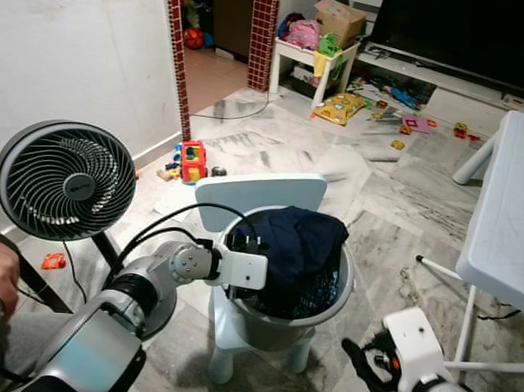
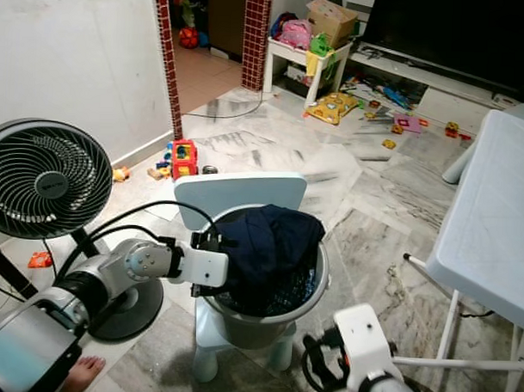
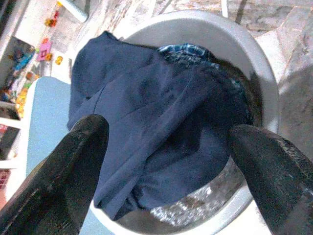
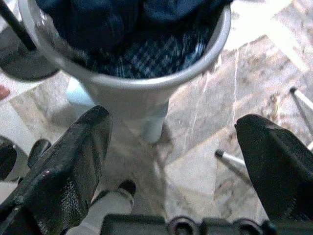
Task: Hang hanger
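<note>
Marble floor; left jaws (image 3: 166, 161) spread over navy garment (image 3: 146, 122).

- A round black floor fan (image 1: 64, 180) on a black stand stands beside the white wall.
- A pale blue plastic chair (image 1: 260, 192) bears a grey plastic basket (image 1: 345, 289) heaped with a dark navy garment (image 1: 303, 245) over blue checked cloth (image 3: 188, 53).
- A white folding table (image 1: 507, 213) stands well apart.
- Colourful toys (image 1: 191, 161) litter the grey marble floor (image 1: 391, 209).
- A red-tiled doorway pillar (image 1: 175, 55) rises behind.
</note>
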